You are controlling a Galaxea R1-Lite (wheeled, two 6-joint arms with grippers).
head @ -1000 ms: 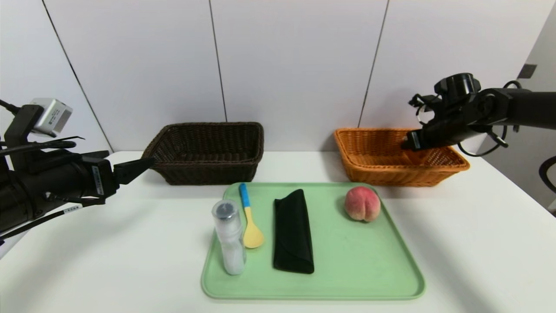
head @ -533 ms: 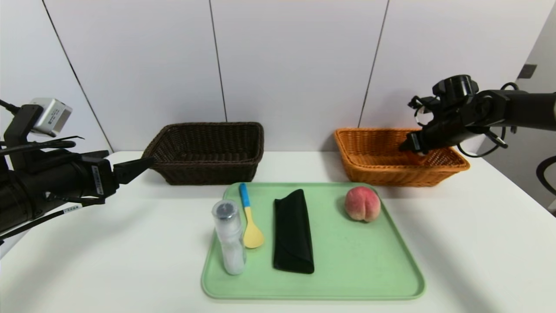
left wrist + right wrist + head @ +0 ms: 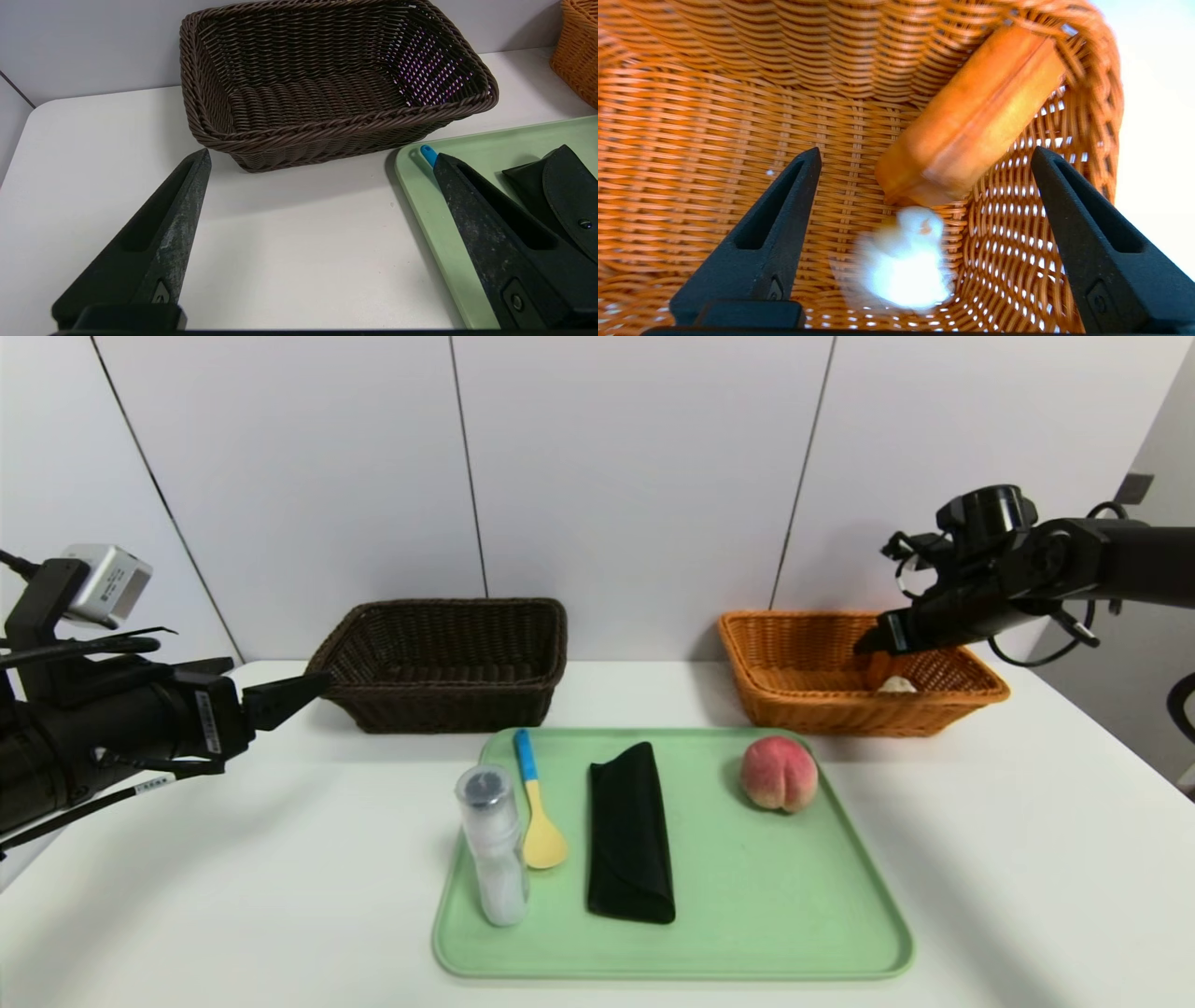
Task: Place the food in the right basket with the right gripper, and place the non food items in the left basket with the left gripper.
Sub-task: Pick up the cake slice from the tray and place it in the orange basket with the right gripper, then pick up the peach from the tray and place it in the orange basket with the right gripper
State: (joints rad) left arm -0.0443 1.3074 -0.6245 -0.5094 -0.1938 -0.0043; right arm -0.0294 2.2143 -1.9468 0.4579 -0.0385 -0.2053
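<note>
My right gripper hangs open over the orange right basket. Below its spread fingers a blurred white food item sits in the basket, free of the fingers, next to an orange-brown loaf-like piece. On the green tray rest a peach, a black pouch, a yellow spoon with a blue handle and a clear bottle. My left gripper is open and empty, held left of the dark brown left basket.
Both baskets stand at the back of the white table against the wall, with the tray in front of them. The table's right edge lies just past the orange basket.
My right gripper went from shut to open and rose slightly. The white item left its fingers and now shows inside the orange basket. The left arm stayed still.
</note>
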